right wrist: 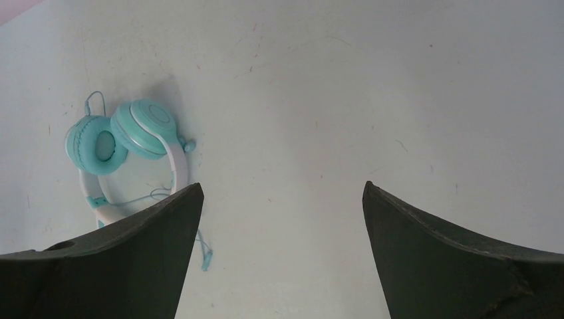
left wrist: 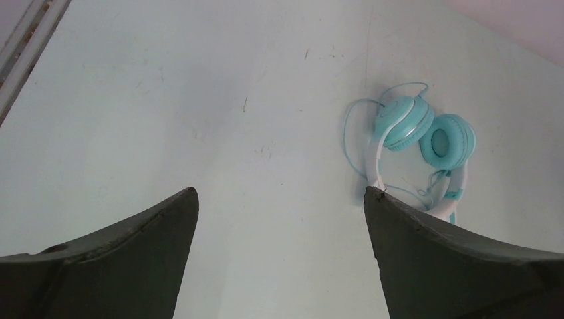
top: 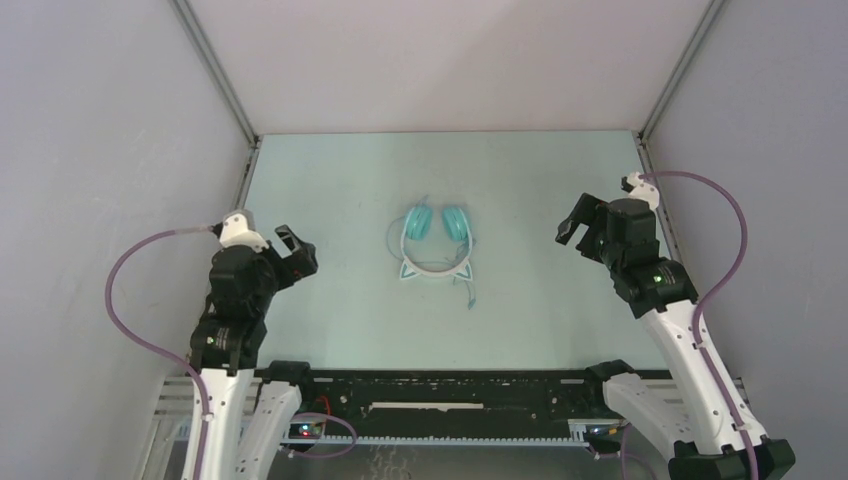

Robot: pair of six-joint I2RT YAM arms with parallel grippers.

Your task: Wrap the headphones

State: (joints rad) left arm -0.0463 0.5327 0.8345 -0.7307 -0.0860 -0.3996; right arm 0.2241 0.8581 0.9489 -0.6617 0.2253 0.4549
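The headphones lie flat in the middle of the pale green table, teal ear cups at the far side, white headband with cat ears toward me. The thin teal cable loops around them and its plug trails toward the near edge. They also show in the left wrist view and in the right wrist view. My left gripper is open and empty, well left of them. My right gripper is open and empty, well right of them. Both hover above the table.
Grey walls enclose the table on the left, right and back. A metal rail runs along the left edge. The black base bar with wiring sits at the near edge.
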